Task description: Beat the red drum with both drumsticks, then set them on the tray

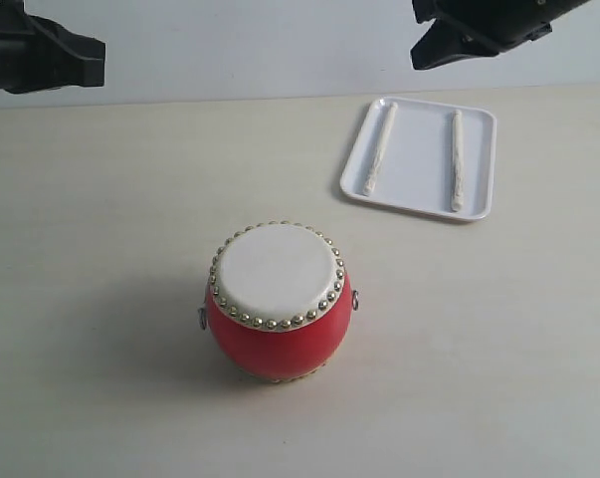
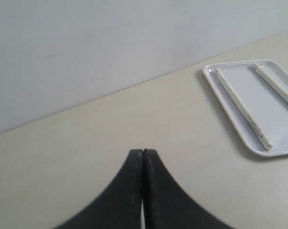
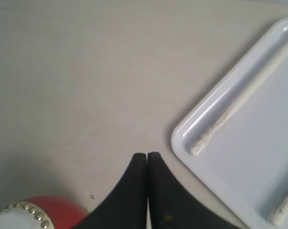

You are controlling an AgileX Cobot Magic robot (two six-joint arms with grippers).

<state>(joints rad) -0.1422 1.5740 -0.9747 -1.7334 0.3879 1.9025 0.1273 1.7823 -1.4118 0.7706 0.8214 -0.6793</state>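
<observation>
On the tray (image 1: 419, 164) lie both drumsticks (image 1: 380, 147); left gripper (image 2: 143, 152) and right gripper (image 3: 147, 155) hang fully closed, empty.

This location is a robot test bench, consistent with a laboratory. A plain cream tabletop (image 1: 100, 199) meets a bare pale wall (image 1: 240, 50) at the far side. The left arm (image 1: 41, 55) and the right arm (image 1: 479, 30), both black machine hardware, hang above that far edge. The surface carries staged props: a red drum (image 1: 280, 339) and a white tray (image 1: 419, 149) holding 2 drumsticks (image 1: 380, 149), lying apart from each other.
</observation>
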